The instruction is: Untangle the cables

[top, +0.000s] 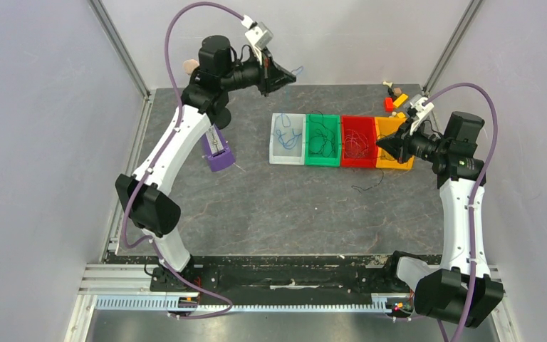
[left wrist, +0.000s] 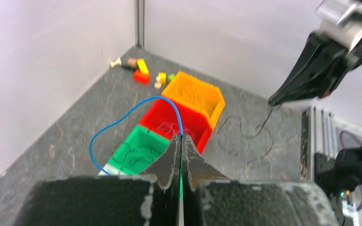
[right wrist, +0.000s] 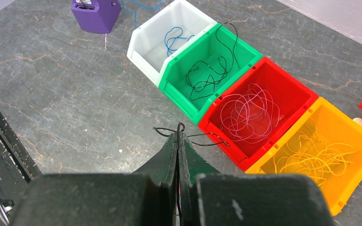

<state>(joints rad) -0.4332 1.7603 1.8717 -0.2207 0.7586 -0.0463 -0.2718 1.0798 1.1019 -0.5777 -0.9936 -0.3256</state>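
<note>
My left gripper is raised above the table's back, shut on a thin blue cable that loops out from its tips. My right gripper is in front of the red and orange bins, shut on a thin black cable that trails onto the table. Four bins stand in a row. The white bin holds blue cables, the green bin black ones, the red bin pinkish-red ones, and the orange bin yellow ones.
A purple block sits on the table left of the bins, beside my left arm. Small toy blocks lie in the back right corner. Frame posts and walls close in the table on three sides.
</note>
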